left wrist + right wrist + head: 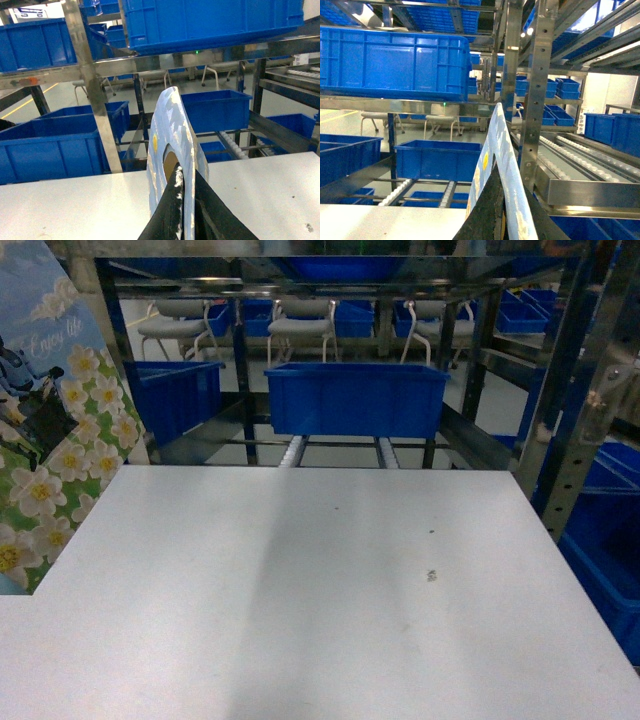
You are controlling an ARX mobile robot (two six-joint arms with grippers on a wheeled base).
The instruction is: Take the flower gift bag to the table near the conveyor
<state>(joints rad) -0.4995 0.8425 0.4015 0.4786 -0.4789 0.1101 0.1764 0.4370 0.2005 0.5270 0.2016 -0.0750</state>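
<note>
The matte white tabletop (330, 600) lies nearest. At its left edge the flower gift bag (60, 430) stands, glossy paper. Each wrist view shows an end effector (182, 210) (495, 215) pinching its thin curved rim. Beyond, conveyor (580, 160) rollers and a blue bin (355, 398).

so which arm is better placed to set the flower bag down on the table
Left, probably: its gripper holds the flower gift bag over the table; the right wrist view faces the conveyor rails.
</note>
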